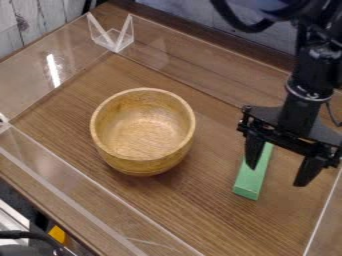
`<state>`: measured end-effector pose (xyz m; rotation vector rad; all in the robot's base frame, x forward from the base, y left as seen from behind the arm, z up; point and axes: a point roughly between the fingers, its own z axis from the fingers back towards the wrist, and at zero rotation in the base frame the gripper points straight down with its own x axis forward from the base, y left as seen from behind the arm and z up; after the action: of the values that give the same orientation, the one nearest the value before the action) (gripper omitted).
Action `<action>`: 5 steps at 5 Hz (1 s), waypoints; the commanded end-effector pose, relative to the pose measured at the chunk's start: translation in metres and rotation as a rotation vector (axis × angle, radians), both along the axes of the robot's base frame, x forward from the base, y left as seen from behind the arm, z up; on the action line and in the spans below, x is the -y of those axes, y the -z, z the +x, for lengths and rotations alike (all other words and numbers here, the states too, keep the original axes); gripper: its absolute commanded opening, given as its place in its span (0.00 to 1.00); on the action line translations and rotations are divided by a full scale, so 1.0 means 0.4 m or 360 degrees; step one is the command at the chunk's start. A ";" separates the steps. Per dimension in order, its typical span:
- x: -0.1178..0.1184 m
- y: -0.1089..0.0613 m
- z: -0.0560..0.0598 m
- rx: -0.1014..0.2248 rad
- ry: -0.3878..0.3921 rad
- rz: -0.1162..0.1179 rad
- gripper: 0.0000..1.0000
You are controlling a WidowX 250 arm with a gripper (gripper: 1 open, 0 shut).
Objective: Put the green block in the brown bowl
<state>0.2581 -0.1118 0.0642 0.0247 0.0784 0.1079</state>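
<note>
The green block (251, 180) lies flat on the wooden table at the right, its long side running toward the camera. My gripper (285, 160) hangs pointing down right over the block's far end, open, with one dark finger (254, 152) on the block's left side and the other on its right; nothing is held. The upper part of the block is hidden behind the gripper. The brown bowl (143, 130) stands empty at the middle left, well apart from the gripper.
A clear plastic wall (80, 210) rings the wooden table surface. A small clear stand (110, 32) sits at the back left corner. A black object shows at the bottom left edge.
</note>
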 end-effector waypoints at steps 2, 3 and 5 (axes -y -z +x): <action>-0.041 -0.019 0.008 0.0139 0.0033 -0.0073 1.00; -0.047 -0.019 0.004 0.0160 0.0076 -0.0096 1.00; -0.017 0.027 0.030 0.0178 0.0057 -0.0100 1.00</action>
<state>0.2600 -0.1012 0.0407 -0.0232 0.0208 0.0745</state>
